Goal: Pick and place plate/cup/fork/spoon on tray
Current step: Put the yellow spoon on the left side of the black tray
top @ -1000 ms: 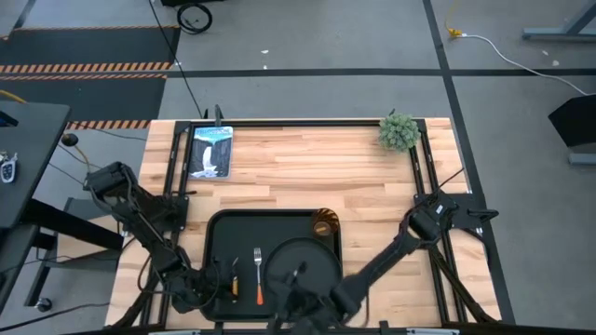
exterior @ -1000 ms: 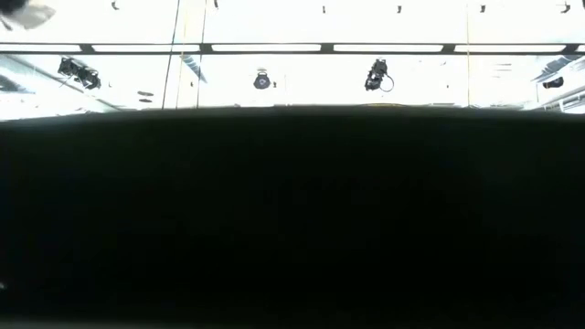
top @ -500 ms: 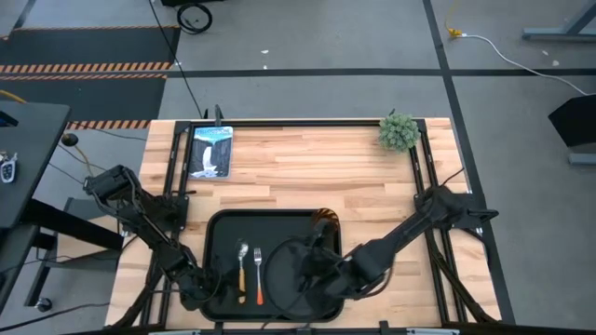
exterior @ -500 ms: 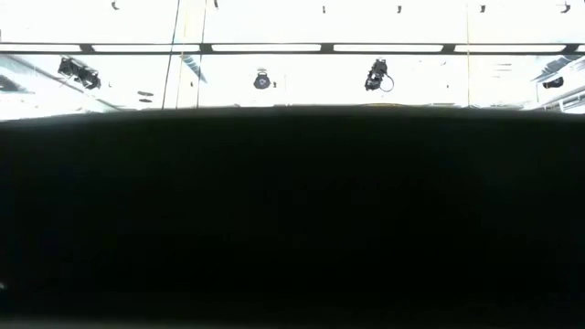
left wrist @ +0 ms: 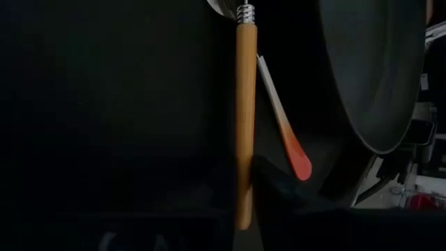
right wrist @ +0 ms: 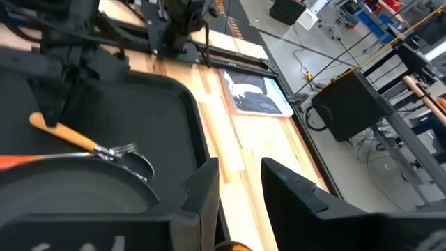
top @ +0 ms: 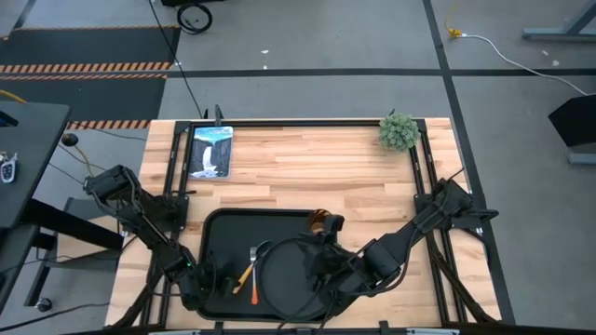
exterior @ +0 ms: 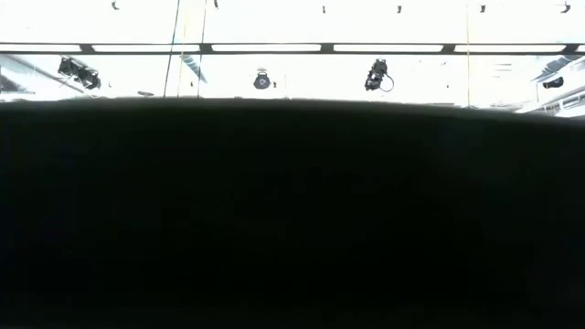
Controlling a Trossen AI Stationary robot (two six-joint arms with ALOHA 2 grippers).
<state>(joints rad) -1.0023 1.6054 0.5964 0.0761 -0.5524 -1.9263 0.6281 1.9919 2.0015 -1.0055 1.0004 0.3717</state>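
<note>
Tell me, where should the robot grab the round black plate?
Probably by its raised rim. The plate lies flat on the tray, so only the rim gives the fingers something to pinch, one inside and one outside. Coming from the right looks best: the fork and spoon lie close by its left edge, and the open right gripper is on that side.

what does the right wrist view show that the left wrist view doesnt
Only the right wrist view shows the wooden table, the picture card lying on it, the room beyond, and the fork's prongs. Both wrist views show a second orange handle tucked against the plate. Both show the tray, the plate and an orange-handled utensil.
</note>
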